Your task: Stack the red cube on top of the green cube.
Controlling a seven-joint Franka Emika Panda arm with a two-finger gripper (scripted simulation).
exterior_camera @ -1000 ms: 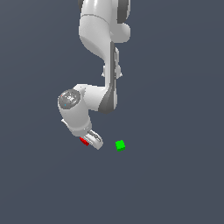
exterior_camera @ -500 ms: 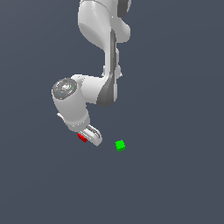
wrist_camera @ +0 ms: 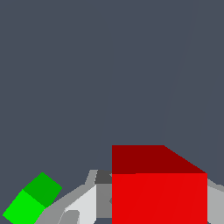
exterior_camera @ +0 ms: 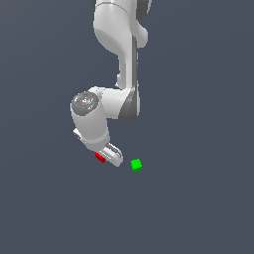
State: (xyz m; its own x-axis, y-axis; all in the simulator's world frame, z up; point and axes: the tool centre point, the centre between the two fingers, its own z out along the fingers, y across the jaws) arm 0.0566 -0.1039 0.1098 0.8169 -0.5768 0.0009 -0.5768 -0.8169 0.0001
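Tool clamps red cube, mostly hidden; green cube apart.

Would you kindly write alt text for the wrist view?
A red cube fills the foreground between the end effector fingers, above a plain dark grey floor. A smaller-looking green cube sits apart near the frame's corner.
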